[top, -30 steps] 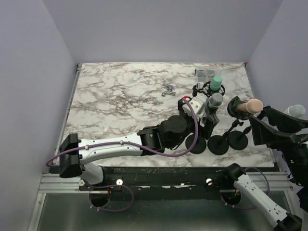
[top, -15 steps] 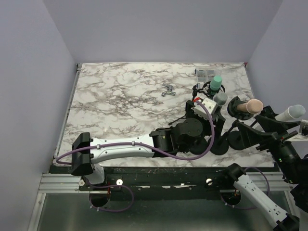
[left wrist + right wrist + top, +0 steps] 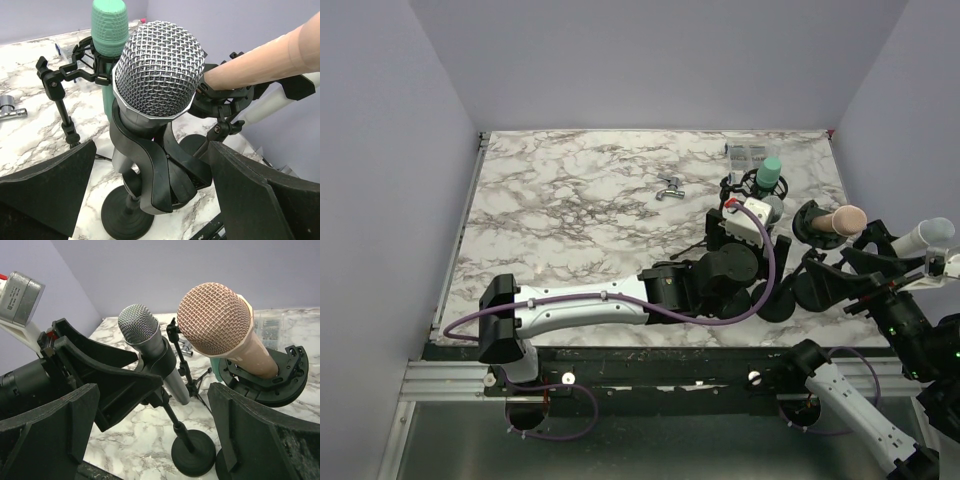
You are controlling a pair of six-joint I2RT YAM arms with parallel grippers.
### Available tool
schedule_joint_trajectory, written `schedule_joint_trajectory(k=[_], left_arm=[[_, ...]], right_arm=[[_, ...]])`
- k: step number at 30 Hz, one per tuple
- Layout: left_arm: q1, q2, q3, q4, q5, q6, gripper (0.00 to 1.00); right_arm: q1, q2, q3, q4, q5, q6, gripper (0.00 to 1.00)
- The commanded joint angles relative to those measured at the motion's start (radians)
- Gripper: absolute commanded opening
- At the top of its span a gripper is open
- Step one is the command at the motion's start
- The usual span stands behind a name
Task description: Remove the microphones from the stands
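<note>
Found silver microphone (image 3: 159,67) seated in black clip (image 3: 150,165) of its stand (image 3: 125,220), on bench (image 3: 570,200). Noted green microphone (image 3: 109,22) and peach microphone (image 3: 270,55) in neighbouring mounts (image 3: 225,100). Observed left hand (image 3: 152,145) spread wide either side of silver microphone, gripping nothing; right hand (image 3: 152,390) likewise open, empty.

You're looking at a robot test cell in a lab, not a home or a studio. Plain lilac walls (image 3: 390,150) box in a marble-print desk (image 3: 570,210). Two arms (image 3: 580,305) are bolted to an aluminium rail (image 3: 440,380) at its near edge, with purple cable (image 3: 773,265) looping loose. Several mics (image 3: 159,70) on stands (image 3: 125,215) crowd one corner as props.
</note>
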Motion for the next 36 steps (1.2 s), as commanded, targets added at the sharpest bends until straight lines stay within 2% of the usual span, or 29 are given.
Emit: schedule_joint_trajectory(k=[1,5,10,13,20,23,27,29,32,36], left_arm=[[-0.008,0.045,0.055,-0.097,-0.061,-0.043,0.98],[-0.009,0.043,0.038,-0.092,-0.067,-0.039,0.94],[-0.01,0.021,-0.003,-0.071,-0.048,-0.002,0.75],[-0.009,-0.007,-0.037,-0.05,-0.029,0.031,0.71],[-0.007,-0.092,-0.111,-0.001,0.058,0.136,0.67],[-0.002,-0.119,-0.123,-0.002,0.139,0.202,0.67],[0.013,-0.16,-0.157,0.011,0.272,0.245,0.7],[0.017,-0.172,-0.181,0.022,0.307,0.261,0.79],[0.02,-0.178,-0.191,0.02,0.327,0.276,0.98],[0.043,-0.228,-0.237,0.034,0.401,0.262,0.99]], right_arm=[[-0.005,-0.01,-0.017,-0.035,0.027,0.012,1.0],[-0.005,0.007,-0.023,-0.057,0.058,0.011,1.0],[-0.006,0.012,-0.036,-0.059,0.053,0.03,1.0],[-0.006,0.01,-0.048,-0.053,0.038,0.044,1.0],[-0.005,0.016,-0.074,-0.056,0.006,0.073,1.0],[-0.006,0.016,-0.076,-0.055,0.008,0.077,1.0],[-0.005,0.02,-0.082,-0.04,-0.004,0.078,1.0],[-0.005,0.019,-0.087,-0.029,-0.004,0.079,1.0],[-0.005,0.02,-0.089,-0.022,-0.007,0.079,1.0],[-0.005,0.021,-0.089,-0.023,-0.005,0.078,1.0]])
